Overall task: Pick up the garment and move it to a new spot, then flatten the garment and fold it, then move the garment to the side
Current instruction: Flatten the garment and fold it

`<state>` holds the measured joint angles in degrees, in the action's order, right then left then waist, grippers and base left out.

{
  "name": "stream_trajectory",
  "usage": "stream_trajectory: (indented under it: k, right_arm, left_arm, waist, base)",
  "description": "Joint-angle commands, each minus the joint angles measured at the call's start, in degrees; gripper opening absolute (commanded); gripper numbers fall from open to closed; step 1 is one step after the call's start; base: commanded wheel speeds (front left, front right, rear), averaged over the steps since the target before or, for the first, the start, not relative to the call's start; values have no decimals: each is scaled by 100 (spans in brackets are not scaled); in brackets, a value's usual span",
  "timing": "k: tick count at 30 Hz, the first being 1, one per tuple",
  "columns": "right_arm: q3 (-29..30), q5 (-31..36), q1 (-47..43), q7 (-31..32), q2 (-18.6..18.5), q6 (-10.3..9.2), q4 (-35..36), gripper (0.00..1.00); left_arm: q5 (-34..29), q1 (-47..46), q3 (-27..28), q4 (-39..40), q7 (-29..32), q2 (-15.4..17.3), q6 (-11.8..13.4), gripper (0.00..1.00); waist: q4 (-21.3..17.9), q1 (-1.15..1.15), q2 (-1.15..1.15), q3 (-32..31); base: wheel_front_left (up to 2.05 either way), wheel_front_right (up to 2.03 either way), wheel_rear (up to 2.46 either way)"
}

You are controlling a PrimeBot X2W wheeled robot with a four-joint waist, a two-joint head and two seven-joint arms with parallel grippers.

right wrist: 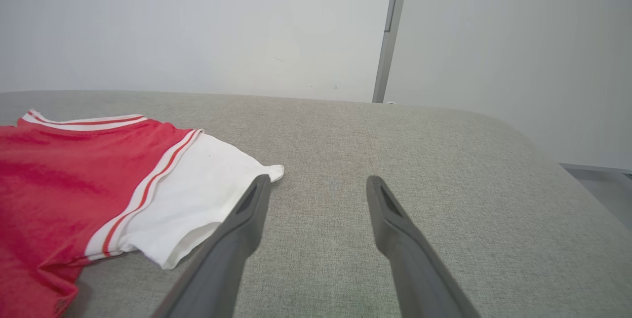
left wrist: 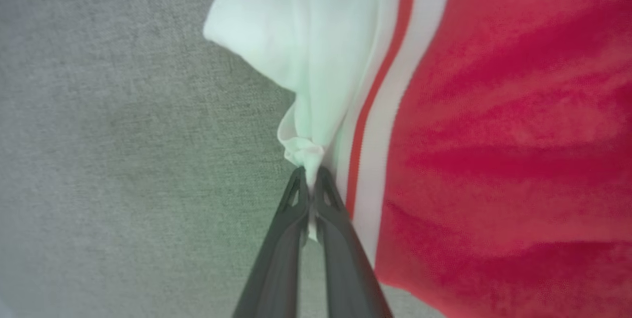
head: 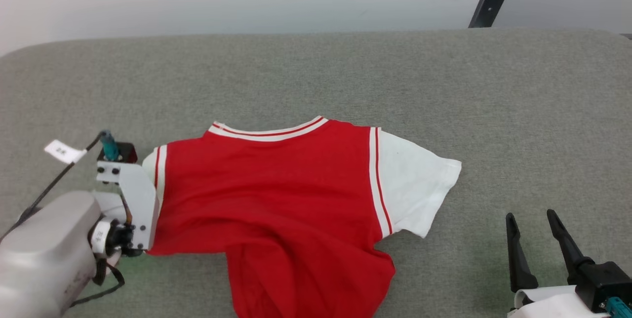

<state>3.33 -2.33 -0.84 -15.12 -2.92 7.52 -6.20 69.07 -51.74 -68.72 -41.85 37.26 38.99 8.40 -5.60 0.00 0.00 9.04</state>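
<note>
Left wrist view: left gripper (left wrist: 311, 174) clamped on the white sleeve (left wrist: 296, 36) hem. Item, garment (head: 276, 189): near the bench (head: 345, 71) front edge, left of centre, lower part rumpled. Item, right gripper (head: 531, 215): jaws apart, idle. Draw your sleeve outward, low and slow, to flatten.

— What place is this?
— A test room or lab, it seems: a grey fabric-covered worktop (head: 316, 71) under the jaws, a plain white wall (right wrist: 197, 26) and a metal post (right wrist: 390, 31) beyond them.
</note>
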Motion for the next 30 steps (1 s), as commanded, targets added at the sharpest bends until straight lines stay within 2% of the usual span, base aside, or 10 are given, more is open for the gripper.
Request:
stream_trajectory:
  k: [1,6,8,9,10,21,26,30]
  right_arm:
    - [-27,15,17,-5,8,-6,-27,100]
    - [-91,-28,13,-5,7,-6,-140,100]
    - [-119,-29,-17,-4,8,-6,-191,100]
    - [-132,-21,-25,-4,8,-6,-214,100]
    - [-146,-10,-29,-5,7,-6,-233,100]
    - [-289,127,-128,-4,8,-6,-349,100]
    - [-385,94,-147,-4,7,-6,-333,100]
    - [-429,91,-152,-4,7,-6,-281,100]
  left_arm:
    - [82,250,-34,27,33,-14,57,0]
    - [166,498,-22,184,9,91,120,0]
    - [184,571,0,283,-98,132,68,49]
    - [211,590,26,345,-168,149,20,86]
    - [231,620,61,386,-230,176,-9,100]
    - [333,918,420,933,-1118,582,53,100]
    - [384,1166,653,1448,-1858,686,81,100]
    - [357,1432,931,1895,-2804,701,140,100]
  waist:
    - [-51,0,0,1]
    - [-166,0,0,-94]
    - [-200,0,0,-161]
    - [-215,0,0,-197]
    - [-229,0,0,-240]
    - [-208,0,0,-795]
    - [-126,0,0,-935]
    - [-44,0,0,-1008]
  base:
    - [0,0,0]
    - [0,0,0]
    - [0,0,0]
    - [0,0,0]
    - [0,0,0]
    - [0,0,0]
    - [0,0,0]
    - [0,0,0]
